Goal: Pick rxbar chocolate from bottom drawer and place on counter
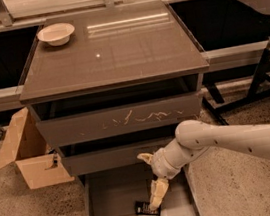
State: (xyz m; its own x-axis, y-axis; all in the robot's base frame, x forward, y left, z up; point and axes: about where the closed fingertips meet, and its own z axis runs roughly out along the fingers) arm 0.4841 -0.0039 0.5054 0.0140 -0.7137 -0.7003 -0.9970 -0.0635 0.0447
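A white bowl and cardboard box sit well apart.

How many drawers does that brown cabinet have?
3. The scratched top drawer sits under the counter, the middle drawer below it, and the bottom drawer is pulled open, with the gripper at the rxbar chocolate inside.

Three drawers; one bowl; one rxbar chocolate; one tool above it.
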